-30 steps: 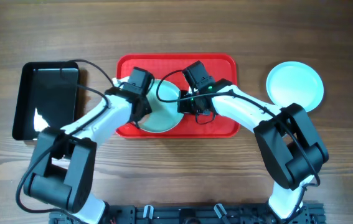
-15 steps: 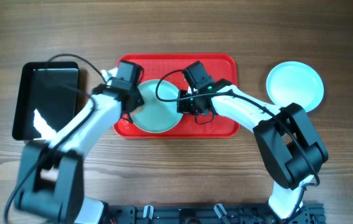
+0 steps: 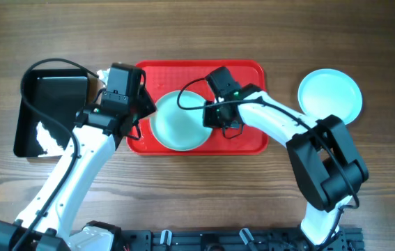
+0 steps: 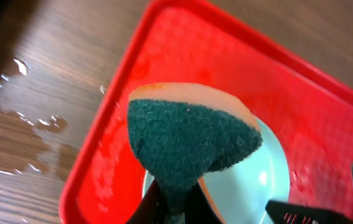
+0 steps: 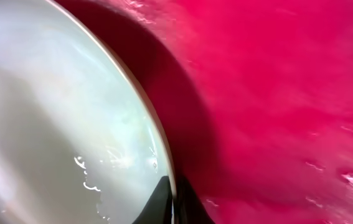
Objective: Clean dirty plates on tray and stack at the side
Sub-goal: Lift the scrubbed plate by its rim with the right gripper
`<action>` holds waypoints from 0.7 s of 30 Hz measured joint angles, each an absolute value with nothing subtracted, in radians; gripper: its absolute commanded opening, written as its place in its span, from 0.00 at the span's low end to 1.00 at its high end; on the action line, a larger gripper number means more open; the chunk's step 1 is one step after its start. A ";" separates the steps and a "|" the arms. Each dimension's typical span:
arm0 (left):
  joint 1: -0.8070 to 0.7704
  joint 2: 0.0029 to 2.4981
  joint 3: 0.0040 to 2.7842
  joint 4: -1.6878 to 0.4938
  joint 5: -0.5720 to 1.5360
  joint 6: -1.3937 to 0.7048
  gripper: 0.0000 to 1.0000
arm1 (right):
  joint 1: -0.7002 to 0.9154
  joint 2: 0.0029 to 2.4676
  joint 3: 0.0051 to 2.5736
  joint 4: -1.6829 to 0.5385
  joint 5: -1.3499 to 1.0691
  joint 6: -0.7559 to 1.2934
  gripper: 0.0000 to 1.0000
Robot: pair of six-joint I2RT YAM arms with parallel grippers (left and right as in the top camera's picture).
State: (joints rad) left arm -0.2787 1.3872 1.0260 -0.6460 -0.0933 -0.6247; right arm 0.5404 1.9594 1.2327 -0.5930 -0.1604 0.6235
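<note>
Probably to steady it, the plate (image 3: 176, 127) is being pinched by the closed right hand (image 5: 172, 202); a sponge (image 4: 188, 137) is being clamped in the left hand (image 4: 175, 206).

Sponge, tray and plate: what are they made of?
The sponge looks like soft orange foam with a dark green scratchy fibre layer; you can see the fuzz. The red tray is probably plastic, shiny with a fine bumpy floor. The pale blue plate is smooth and glossy with wet highlights; it could be plastic or ceramic, I can't tell.

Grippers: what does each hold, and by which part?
The left gripper pinches the sponge at its lower end; the right gripper clamps the plate by its rim.
</note>
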 measured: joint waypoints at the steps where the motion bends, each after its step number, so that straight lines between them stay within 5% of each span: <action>1: -0.278 1.393 1.026 -0.648 -0.071 -0.625 0.04 | 0.535 1.958 1.244 -0.631 -0.145 0.616 0.04; 14: -0.288 1.512 1.026 -0.626 0.042 -0.625 0.04 | 0.504 1.832 1.670 -1.202 0.324 0.514 0.05; 21: -0.350 1.631 1.026 -0.514 0.052 -0.625 0.04 | 0.508 1.825 1.761 -1.335 0.579 0.503 0.04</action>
State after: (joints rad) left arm -0.3500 1.6306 1.0260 -0.5140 0.0517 -0.6247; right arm 0.5079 1.8248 1.7611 -1.3346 0.5793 0.5030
